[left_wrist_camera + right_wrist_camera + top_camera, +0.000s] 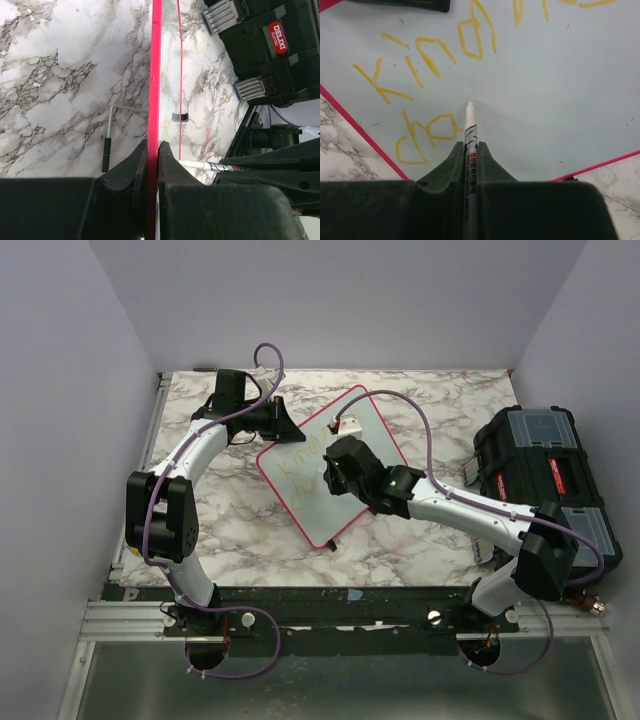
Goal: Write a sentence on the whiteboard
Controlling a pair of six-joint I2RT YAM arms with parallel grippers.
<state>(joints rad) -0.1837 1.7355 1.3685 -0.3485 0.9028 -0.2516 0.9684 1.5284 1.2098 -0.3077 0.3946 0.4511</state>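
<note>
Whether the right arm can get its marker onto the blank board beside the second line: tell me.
Probably yes. The right gripper holds the marker with its tip right at bare whiteboard, and nothing lies in between.

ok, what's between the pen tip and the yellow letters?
Only bare whiteboard between the pen and the letters, in the right wrist view.

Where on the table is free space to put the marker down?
Bare marble: between the whiteboard and the left arm; at the back, between whiteboard and black toolbox. Crowded middle: left gripper clamps the board's edge, right gripper holds the marker over it.
</note>
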